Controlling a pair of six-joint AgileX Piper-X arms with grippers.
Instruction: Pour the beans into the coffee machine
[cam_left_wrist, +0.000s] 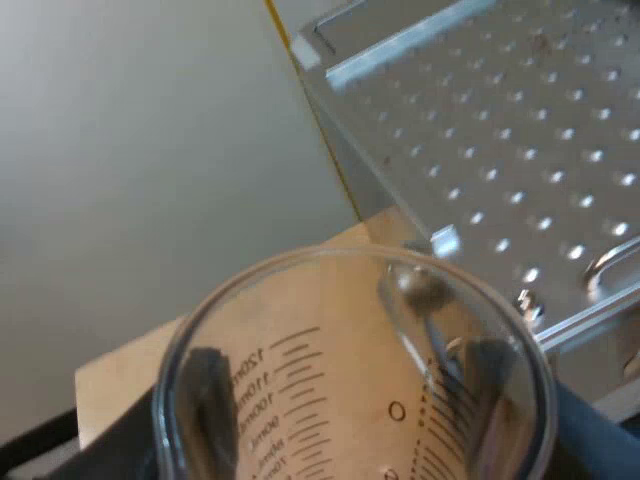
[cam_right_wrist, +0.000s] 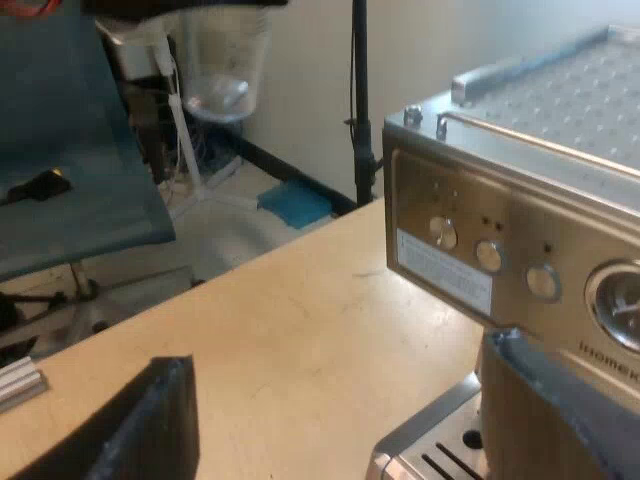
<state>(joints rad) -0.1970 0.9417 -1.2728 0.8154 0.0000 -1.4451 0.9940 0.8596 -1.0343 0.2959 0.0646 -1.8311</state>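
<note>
My left gripper (cam_left_wrist: 350, 405) is shut on the clear measuring glass (cam_left_wrist: 300, 370), its dark fingers (cam_left_wrist: 205, 395) showing through the walls on both sides. The glass is upright with printed millilitre marks, and I see no beans in it. It hangs over the wooden table (cam_left_wrist: 130, 370), beside and below the espresso machine's perforated metal top (cam_left_wrist: 520, 140). My right gripper (cam_right_wrist: 350, 425) stands open over the table (cam_right_wrist: 300, 330), close to the machine's front panel (cam_right_wrist: 470, 260), with nothing between its fingers. Farther off, the measuring glass (cam_right_wrist: 225, 60) hangs held by the other arm.
The machine's front carries round buttons (cam_right_wrist: 489, 255) and a gauge (cam_right_wrist: 615, 305); its drip tray grid (cam_right_wrist: 440, 462) lies below. Beyond the table edge are a blue chair (cam_right_wrist: 70, 150), a black stand pole (cam_right_wrist: 360, 90) and a blue thing on the floor (cam_right_wrist: 293, 203).
</note>
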